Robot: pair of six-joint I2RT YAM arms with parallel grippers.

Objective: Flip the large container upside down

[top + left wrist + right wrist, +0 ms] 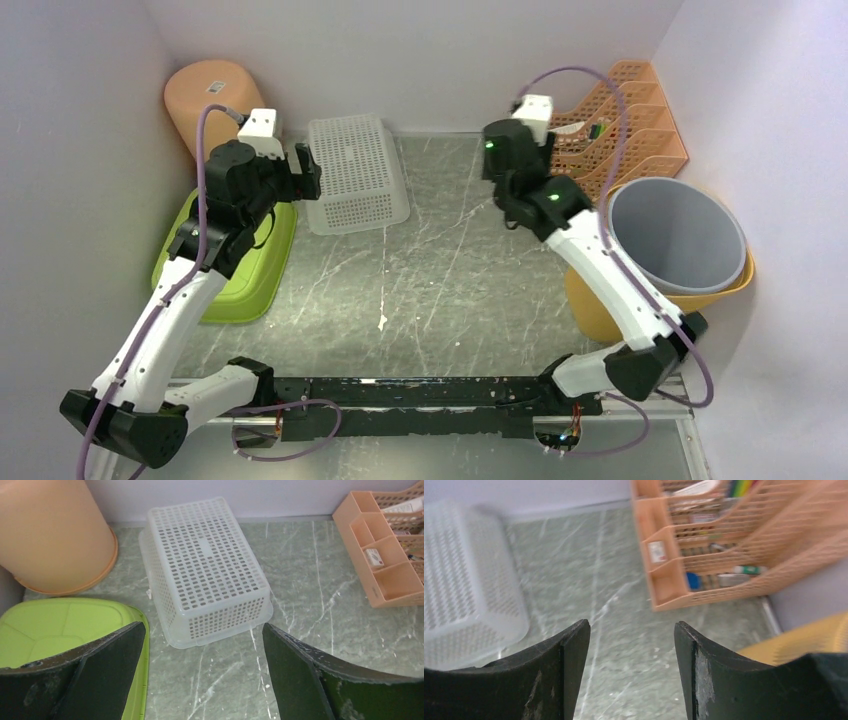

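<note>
The large white perforated container (355, 175) lies bottom up on the marble table, at the back and left of centre. In the left wrist view the container (207, 570) sits just beyond my left gripper (204, 626), whose jaws stand wide open and hold nothing. That left gripper (308, 172) hangs beside the container's left edge. My right gripper (631, 625) is open too, with only bare table between its fingers. It is raised to the right of the container (464, 580), apart from it.
An orange bucket (212, 95) stands upside down in the back left corner. A green tub (240, 270) lies bottom up at the left. An orange file organizer (625, 130) is at the back right. A grey bin (675, 235) sits upright in a yellow basin (600, 310).
</note>
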